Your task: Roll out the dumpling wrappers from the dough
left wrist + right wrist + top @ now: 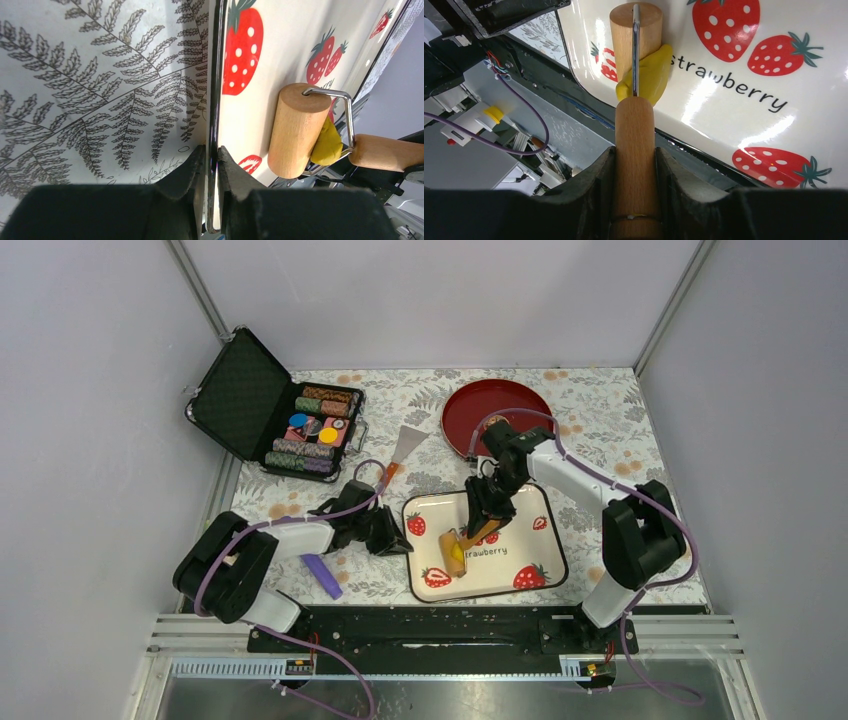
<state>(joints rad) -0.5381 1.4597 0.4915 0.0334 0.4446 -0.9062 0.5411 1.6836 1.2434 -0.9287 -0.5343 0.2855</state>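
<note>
The right tool (635,152) is clenched on the light wooden handle (635,122) of a small wooden rolling pin (295,130), whose cylinder is laid on the bright-yellow soft dough (653,75). The dough is seen in the near-left part of the white strawberry-print rectangular tray (724,125). The left tool (211,160) is clamped on the tray's left rim (215,75), beside the fern-patterned table (75,75).

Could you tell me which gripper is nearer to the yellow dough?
Right. The right gripper holds the roller touching the dough; the left gripper clamps the tray rim, farther off.
</note>
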